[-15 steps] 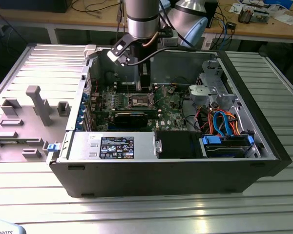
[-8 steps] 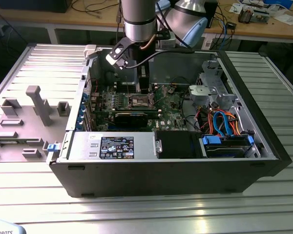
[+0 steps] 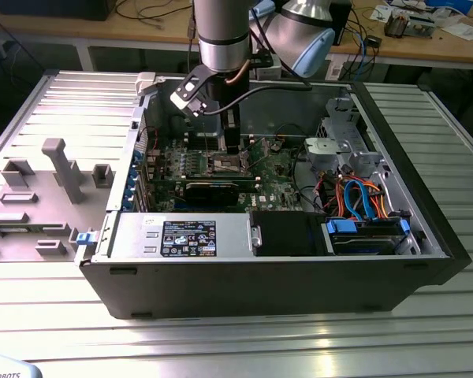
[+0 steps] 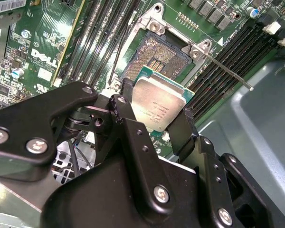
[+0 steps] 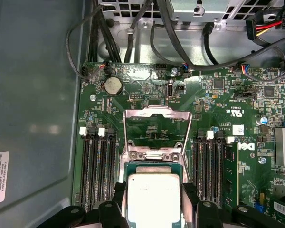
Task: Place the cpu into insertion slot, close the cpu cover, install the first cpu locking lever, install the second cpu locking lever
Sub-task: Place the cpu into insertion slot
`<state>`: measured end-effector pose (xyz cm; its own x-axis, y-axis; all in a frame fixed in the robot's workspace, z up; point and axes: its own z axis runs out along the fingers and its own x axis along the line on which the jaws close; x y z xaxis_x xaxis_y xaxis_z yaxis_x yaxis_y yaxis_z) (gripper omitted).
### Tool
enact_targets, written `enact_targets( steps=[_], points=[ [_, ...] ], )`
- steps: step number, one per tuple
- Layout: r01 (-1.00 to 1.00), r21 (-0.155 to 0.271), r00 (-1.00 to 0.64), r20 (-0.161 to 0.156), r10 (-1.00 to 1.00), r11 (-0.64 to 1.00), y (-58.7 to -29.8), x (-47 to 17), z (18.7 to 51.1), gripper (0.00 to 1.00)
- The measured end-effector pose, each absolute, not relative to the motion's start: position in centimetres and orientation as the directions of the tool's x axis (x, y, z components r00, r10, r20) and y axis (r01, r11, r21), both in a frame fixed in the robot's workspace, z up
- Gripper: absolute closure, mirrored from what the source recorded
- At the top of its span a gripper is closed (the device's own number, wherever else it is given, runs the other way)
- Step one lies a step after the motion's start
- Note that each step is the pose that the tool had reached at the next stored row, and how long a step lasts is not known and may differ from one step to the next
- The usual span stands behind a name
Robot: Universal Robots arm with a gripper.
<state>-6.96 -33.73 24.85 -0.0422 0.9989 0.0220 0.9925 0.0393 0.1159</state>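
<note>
My gripper (image 4: 157,102) is shut on the cpu (image 4: 159,100), a small square chip with a silvery top, one black finger on each of two opposite edges. The chip hangs over the insertion slot (image 4: 157,51), whose dark field of contacts lies bare beside it. In the first wrist view the cpu (image 5: 153,194) sits between the fingers (image 5: 190,192), and beyond it the cpu cover (image 5: 154,124) stands swung up and open. One locking lever (image 4: 228,70) sticks out, unlatched. In the exterior view the gripper (image 3: 230,146) reaches down into the computer case above the slot (image 3: 227,164).
Long black memory slots (image 4: 92,45) flank the socket on both sides. A black expansion card (image 3: 213,190), a power supply (image 3: 181,236) and a drive cage with orange and blue cables (image 3: 363,201) crowd the case. A grey fixture (image 3: 59,169) stands at the exterior view's left.
</note>
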Motion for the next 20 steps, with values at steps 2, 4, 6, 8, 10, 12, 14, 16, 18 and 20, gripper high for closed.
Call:
enact_targets(
  steps=[2,4,6,8,10,12,14,16,18,20],
  points=[
    [0.992,0.116,-0.042,0.022,0.999,0.039,-33.7,-7.0,24.9,0.46],
    [0.992,0.116,-0.042,0.022,0.999,0.039,-33.7,-7.0,24.9,0.46],
    [0.992,0.116,-0.042,0.022,0.999,0.04,-33.7,-7.0,24.9,0.46],
    [0.992,0.116,-0.042,0.022,0.999,0.04,-33.7,-7.0,24.9,0.46],
    [0.992,0.116,-0.042,0.022,0.999,0.039,-33.7,-7.0,24.8,0.46],
    [0.993,0.116,-0.04,0.022,0.999,0.037,-33.7,-7.0,24.6,0.46],
    [0.993,0.116,-0.037,0.022,0.999,0.034,-33.7,-7.0,24.0,0.46],
    [0.993,0.116,-0.034,0.022,0.999,0.031,-33.7,-7.0,23.5,0.46],
    [0.993,0.116,-0.033,0.022,0.999,0.03,-33.7,-7.1,23.1,0.46],
    [0.993,0.116,-0.033,0.022,0.999,0.03,-33.7,-7.2,22.5,0.46]
  ],
)
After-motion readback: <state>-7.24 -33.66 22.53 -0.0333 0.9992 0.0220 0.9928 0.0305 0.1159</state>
